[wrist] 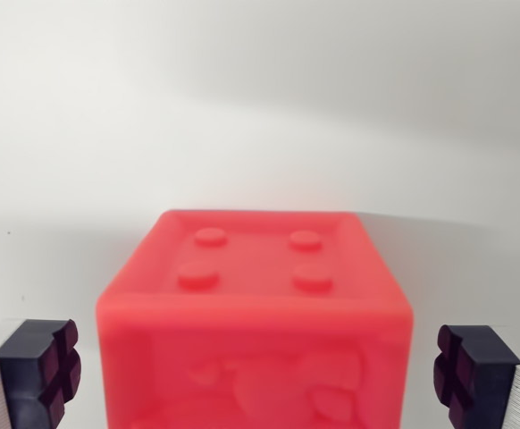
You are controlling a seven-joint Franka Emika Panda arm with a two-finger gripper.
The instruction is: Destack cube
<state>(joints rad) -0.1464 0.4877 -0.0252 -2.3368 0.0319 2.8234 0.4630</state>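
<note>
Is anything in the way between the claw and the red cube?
Nothing visible. The claw is open, one finger on each side of the red cube, with only clear gaps between them.

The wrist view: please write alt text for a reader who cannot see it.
A red cube with four round studs on top fills the lower centre, between the two dark fingertips of the open end effector, which do not touch it. Behind is a plain white surface.

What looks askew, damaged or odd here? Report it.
Nothing stands out. The red cube sits square between the open gripper fingers, four studs intact on top. What it rests on is out of view, so the stack itself cannot be judged.
</note>
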